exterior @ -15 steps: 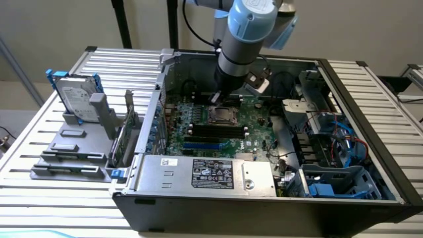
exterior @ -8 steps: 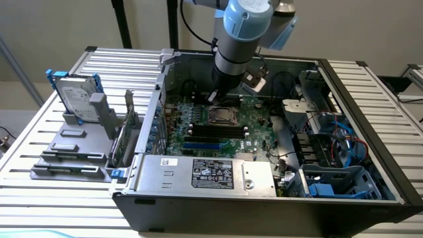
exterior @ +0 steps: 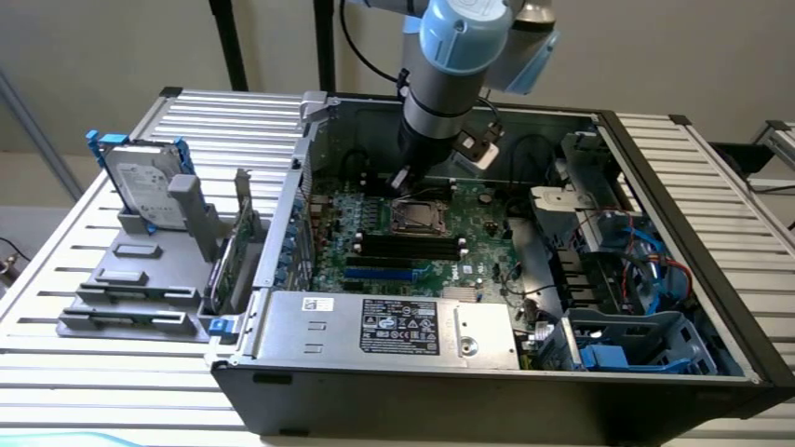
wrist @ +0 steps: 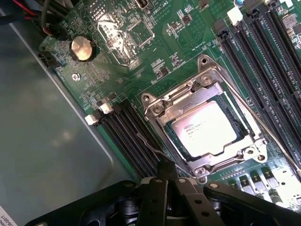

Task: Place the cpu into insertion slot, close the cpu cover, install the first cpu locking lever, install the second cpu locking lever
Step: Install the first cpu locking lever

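Gripper: black two-finger gripper, clenched, tips at a thin silvery wire lever; grasp unclear.
Cpu: small pale silver square cpu, seated in the dark square insertion slot on the green motherboard.
Cover: silvery metal-frame cpu cover, lying flat around the chip.

cpu cover shiny bare metal, cpu matt silver.

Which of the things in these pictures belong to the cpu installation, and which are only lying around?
Belong to the job:
- cpu
- cpu cover, lying flat around it
- locking lever, close to the gripper

Just lying about:
- hard drive, outside the case
- labelled grey box
- coin battery
- memory slots
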Robot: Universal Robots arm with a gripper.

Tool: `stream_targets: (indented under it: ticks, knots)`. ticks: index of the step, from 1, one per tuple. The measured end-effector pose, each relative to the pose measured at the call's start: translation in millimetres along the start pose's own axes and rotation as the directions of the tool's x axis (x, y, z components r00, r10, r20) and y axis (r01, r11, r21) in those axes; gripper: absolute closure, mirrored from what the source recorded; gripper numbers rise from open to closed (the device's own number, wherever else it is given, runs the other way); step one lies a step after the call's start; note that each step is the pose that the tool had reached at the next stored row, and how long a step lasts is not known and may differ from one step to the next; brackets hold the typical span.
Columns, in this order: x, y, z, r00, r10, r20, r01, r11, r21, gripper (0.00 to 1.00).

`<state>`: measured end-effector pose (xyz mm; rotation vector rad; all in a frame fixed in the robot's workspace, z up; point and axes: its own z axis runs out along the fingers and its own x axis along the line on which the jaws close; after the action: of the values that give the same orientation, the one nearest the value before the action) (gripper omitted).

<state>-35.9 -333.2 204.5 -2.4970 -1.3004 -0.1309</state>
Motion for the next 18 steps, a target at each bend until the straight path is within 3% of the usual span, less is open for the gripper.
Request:
stream_targets:
  ticks: [18]
  knots:
    - [4.5, 9.0, 4.2, 1.0, 0.0, 0.0014, 0.0, 1.0, -0.001, 0.89]
